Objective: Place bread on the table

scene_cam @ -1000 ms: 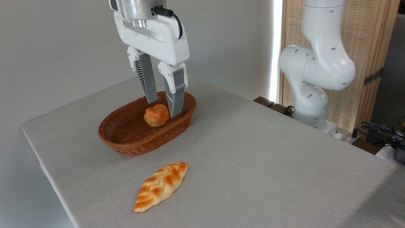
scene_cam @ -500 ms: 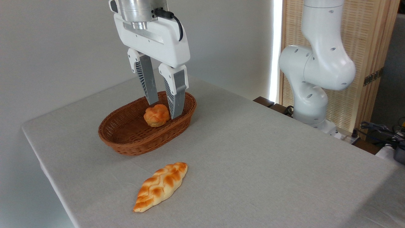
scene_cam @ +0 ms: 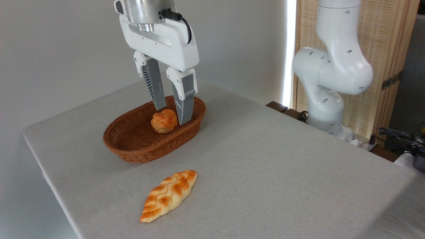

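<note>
Hanging over the basket [scene_cam: 132, 146], the gripper [scene_cam: 171, 116] has its jaws spread well above the bun [scene_cam: 164, 121], not closed on it; the bun sits in the basket; a loaf [scene_cam: 168, 195] lies on the table [scene_cam: 282, 172].

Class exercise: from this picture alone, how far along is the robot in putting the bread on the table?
Done: the tool hangs over the wicker basket, its open fingers well above the small round bun. In hand: nothing; the bun sits in the basket, ungripped. Left: go down, close on it, lift it out and set it on the grey table, where a long braided loaf lies.
</note>
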